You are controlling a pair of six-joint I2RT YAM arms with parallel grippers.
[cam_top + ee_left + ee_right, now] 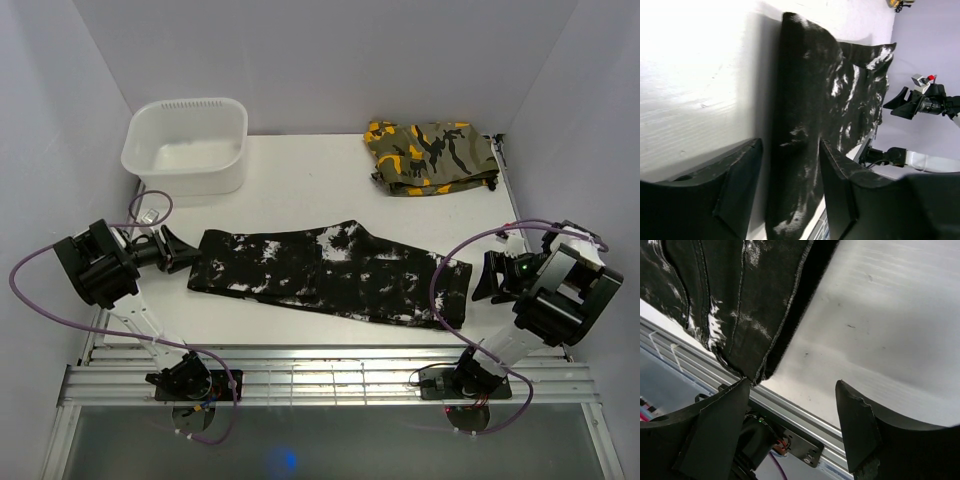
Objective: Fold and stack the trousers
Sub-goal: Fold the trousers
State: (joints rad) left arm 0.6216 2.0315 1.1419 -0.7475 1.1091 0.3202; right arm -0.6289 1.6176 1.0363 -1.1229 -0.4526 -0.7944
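— Left hand (790,145), left wrist view: status?
— Spread wide, empty, fingers (735,170) straddling one end of the trousers (810,100); apparently lined up to pinch it.
— Right wrist view?
— Right hand (792,385) wide, empty; trousers' corner just beside one finger, by the near edge of the counter (880,315).
— Overhead?
— Trousers flat, folded one leg over the other, lengthwise along the near edge, one hand at each end.

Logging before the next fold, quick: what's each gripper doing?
Left gripper: open, at the left end of the trousers, gripping nothing.
Right gripper: open, beside their right end, empty.
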